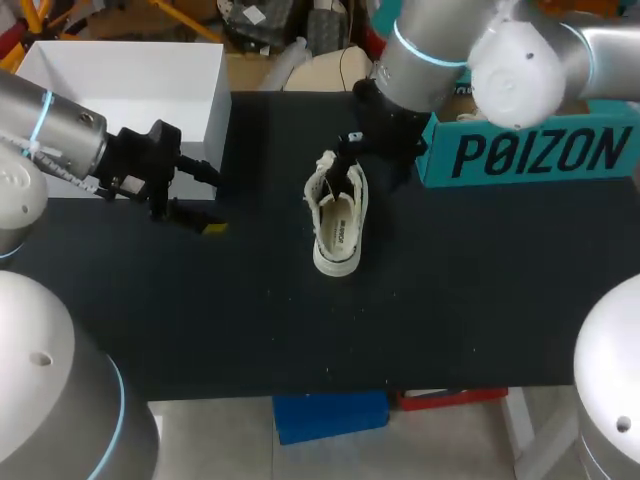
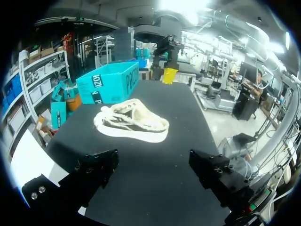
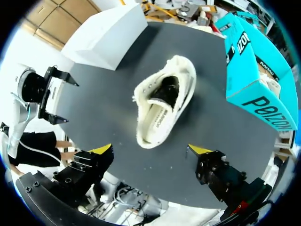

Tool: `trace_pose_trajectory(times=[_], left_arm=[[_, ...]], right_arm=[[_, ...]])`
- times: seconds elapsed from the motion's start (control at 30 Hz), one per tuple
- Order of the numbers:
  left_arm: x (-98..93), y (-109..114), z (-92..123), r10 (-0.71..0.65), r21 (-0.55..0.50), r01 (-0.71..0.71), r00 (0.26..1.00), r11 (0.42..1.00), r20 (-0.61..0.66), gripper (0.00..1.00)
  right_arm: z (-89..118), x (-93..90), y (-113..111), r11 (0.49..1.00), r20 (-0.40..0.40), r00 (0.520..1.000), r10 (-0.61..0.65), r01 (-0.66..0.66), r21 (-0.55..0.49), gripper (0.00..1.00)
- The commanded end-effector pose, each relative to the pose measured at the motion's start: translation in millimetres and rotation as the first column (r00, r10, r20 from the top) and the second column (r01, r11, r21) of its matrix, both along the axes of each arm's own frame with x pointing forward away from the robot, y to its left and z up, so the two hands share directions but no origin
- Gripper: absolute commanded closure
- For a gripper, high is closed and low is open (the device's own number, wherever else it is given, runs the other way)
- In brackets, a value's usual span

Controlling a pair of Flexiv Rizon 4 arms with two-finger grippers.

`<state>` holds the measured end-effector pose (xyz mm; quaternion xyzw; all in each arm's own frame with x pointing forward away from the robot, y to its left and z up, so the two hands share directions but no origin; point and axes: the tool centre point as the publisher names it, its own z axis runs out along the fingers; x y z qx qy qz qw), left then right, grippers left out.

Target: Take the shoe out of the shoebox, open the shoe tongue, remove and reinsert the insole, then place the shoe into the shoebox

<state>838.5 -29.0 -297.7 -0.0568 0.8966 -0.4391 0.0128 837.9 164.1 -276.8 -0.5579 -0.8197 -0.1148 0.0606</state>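
On the black tabletop (image 1: 450,300) a white sneaker (image 1: 338,222) stands near a teal shoebox (image 1: 530,150). The right tool (image 3: 150,150), above the sneaker, and the left tool (image 1: 205,198) are both spread apart.

Printed in big dark capitals along the shoebox (image 1: 530,150) side, and again on its end. Printed small and dark on the shoe's (image 1: 335,262) insole (image 1: 341,232); too small to read.
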Motion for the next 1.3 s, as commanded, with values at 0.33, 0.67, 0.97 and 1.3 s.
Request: trace_pose_trajectory(times=[0.33, 0.67, 0.97, 1.3], left_arm=[[-1.1, 0, -1, 0.003, 0.0, -0.003, 1.0, 1.0, 0.005, 0.0], [-1.1, 0, -1, 0.003, 0.0, -0.003, 1.0, 1.0, 0.005, 0.0], [-1.1, 0, -1, 0.003, 0.0, -0.003, 1.0, 1.0, 0.005, 0.0], [-1.1, 0, -1, 0.003, 0.0, -0.003, 1.0, 1.0, 0.005, 0.0]], right_arm=[[-33, 37.1, -12, 0.989, 0.069, 0.997, -0.039, 0.048, -0.138, 0.32], [-63, 57.7, -27, 0.981, 0.054, 0.989, -0.135, 0.141, -0.134, 0.22], [-80, 75.1, -20, 0.977, 0.044, 0.983, -0.177, 0.181, -0.117, 0.16], [-112, 91.0, -4, 0.97, 0.005, 0.981, -0.193, 0.192, -0.151, 0.34]])
